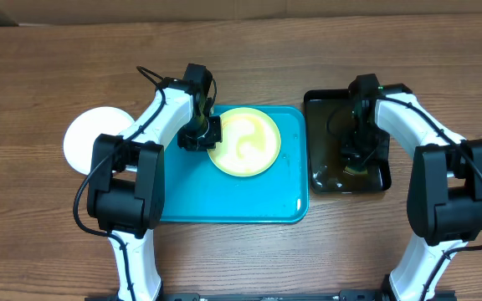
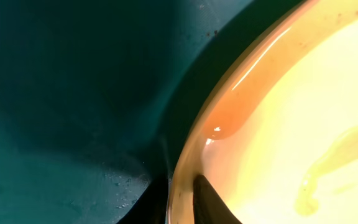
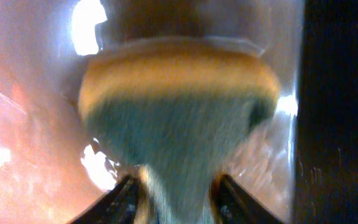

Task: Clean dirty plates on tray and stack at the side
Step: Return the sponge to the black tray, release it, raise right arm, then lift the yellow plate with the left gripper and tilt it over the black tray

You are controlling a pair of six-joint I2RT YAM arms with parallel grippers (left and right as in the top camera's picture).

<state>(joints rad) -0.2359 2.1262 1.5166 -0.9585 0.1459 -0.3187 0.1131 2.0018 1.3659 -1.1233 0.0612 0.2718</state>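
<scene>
**Two plates in sight, the green one on the tray at the left gripper**

Two plates show from overhead, both on the left arm's side. The tray [image 1: 224, 201] lies mid-table with the black basin [image 1: 325, 113] just beside its right edge. The green plate [image 1: 245, 142] sits on the tray's upper middle and is wet, with a yellowish streak across its well and an orange pool against the rim. The white plate [image 1: 86, 138] rests on the table off the tray's left edge, partly under the left arm. That looks like the stacking spot.

In the basin is the sponge [image 3: 179, 124], yellow above and green below. Its near end narrows between the fingers of the right gripper [image 1: 356, 155], which pinch it, though the view is blurred.

The left gripper [image 2: 182, 186] stands at the green plate's left rim, one finger outside and one inside. Both fingers are close against the edge, and to all appearance they pinch it.

The coming move turns on one relation. The green plate lies to the right of the left gripper, and the white plate lies to that gripper's left. The left arm is much the nearer to both. The sponge is well apart to the right, across the tray's rim. A round plate gives no long axis to line up.
</scene>
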